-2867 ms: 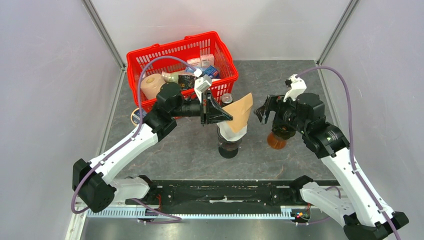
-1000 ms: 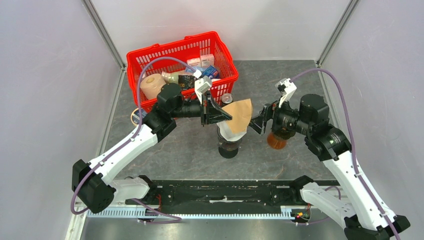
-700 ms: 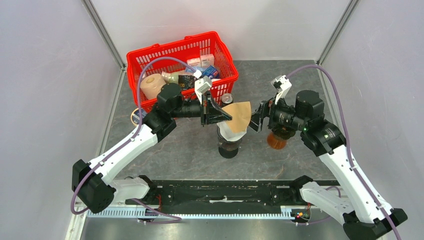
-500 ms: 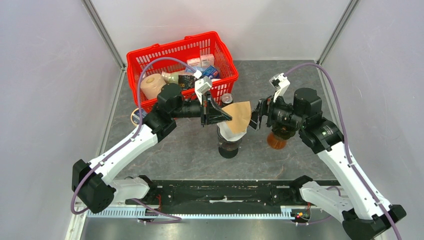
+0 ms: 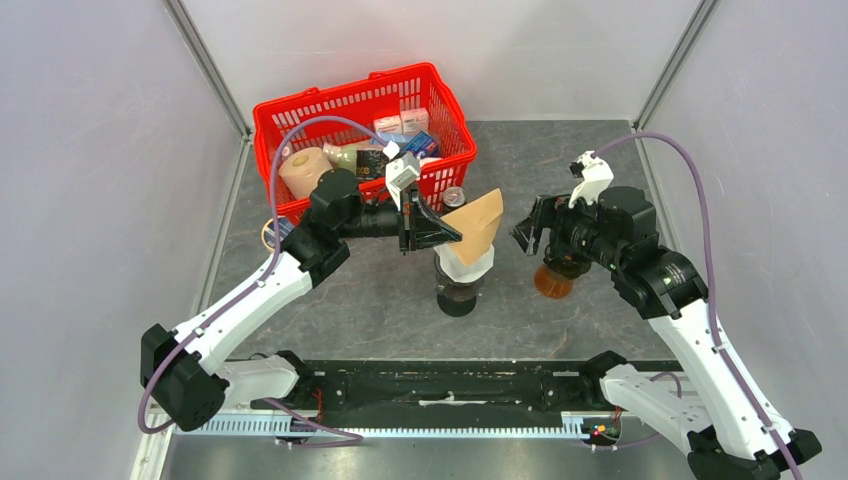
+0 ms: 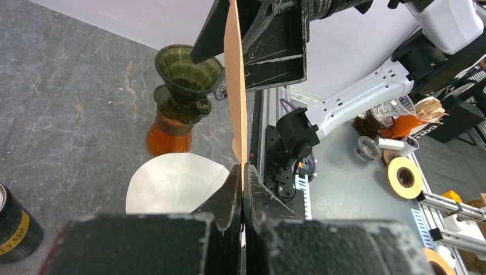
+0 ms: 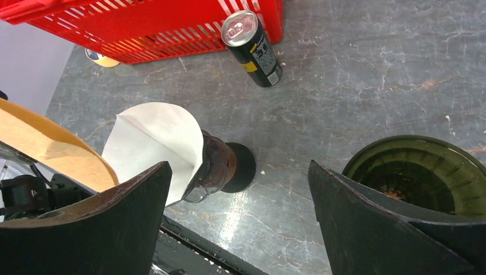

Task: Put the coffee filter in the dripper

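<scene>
Holding the brown coffee filter [image 5: 480,220] by one edge, the left gripper [image 5: 443,231] is clamped flat on the paper, its jaws pressed together with only the sheet between them. The filter stands in the air, folded flat and raised on edge, over the white filter [image 5: 465,262] that sits in the dark glass vessel [image 5: 458,298] at the middle of the surface [image 5: 380,300]. The right gripper [image 5: 528,228] hangs near the brown filter's free edge with its jaws spread wide and nothing between them. Below that arm stands the green glass dripper [image 7: 415,172] on its amber server [image 6: 166,134]; its bowl holds no paper. Step in hand, as I judge it: transfer, with the filter lifted and presented but not yet seated. The empty green dripper is the likely target. The next move calls for closing the right gripper on the filter's free edge before the left gripper lets go. Thin paper will likely buckle if pushed, so centre it first and lower it lightly. The red basket [image 7: 172,40] and the black can [image 7: 252,48] behind are not involved.
</scene>
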Controlling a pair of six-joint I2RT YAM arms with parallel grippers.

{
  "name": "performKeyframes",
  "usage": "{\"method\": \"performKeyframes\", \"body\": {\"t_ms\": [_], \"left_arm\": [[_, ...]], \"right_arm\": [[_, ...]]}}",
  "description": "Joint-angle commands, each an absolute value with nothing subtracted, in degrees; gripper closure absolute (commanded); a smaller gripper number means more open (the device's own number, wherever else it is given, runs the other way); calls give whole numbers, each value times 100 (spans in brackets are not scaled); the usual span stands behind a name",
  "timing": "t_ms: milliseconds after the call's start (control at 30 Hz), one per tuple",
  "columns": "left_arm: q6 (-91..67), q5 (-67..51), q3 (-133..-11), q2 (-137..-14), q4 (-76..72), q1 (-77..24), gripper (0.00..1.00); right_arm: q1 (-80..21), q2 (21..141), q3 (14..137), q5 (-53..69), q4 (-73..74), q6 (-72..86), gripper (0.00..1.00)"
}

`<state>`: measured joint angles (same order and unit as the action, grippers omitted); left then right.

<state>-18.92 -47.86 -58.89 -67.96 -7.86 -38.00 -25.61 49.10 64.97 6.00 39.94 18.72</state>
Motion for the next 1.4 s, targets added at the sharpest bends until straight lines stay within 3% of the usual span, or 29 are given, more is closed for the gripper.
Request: {"method": "performKeyframes", "body": {"t_ms": [0,333,1367], "left_arm": [[-1844,-4689,-5879,-6638,-1046,-3814,98],[-2051,-4362,-5817,-6614,-1306,-3817,98],[-2217,-4259,-5700,-6536,-1564,-3814,98]], "right_arm": [[-2549,4930,6586,703,4059,1990,3],[-2557,4848,6288,1980,3805,2474,3],[-2553,5019,6327,2212,3133,2530,3]]}}
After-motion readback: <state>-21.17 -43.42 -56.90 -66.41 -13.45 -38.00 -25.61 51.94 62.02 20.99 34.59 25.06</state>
